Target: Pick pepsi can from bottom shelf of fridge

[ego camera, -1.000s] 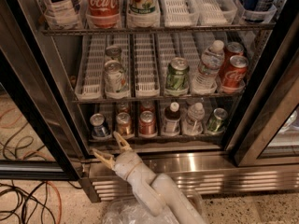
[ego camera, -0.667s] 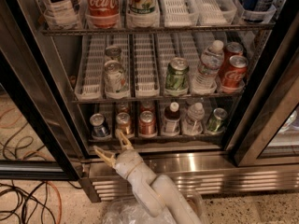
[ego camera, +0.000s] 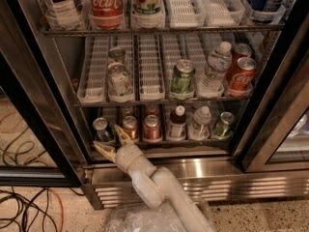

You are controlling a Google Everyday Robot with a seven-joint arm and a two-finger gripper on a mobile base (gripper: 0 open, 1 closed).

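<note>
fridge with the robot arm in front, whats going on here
The robot arm's gripper is at the left end of the fridge's bottom shelf, at its front edge. Its fingers are open, spread just in front of the pepsi can, the leftmost in that row. The can stands on the shelf, not yet gripped. An orange-brown can and a red can stand beside it.
</note>
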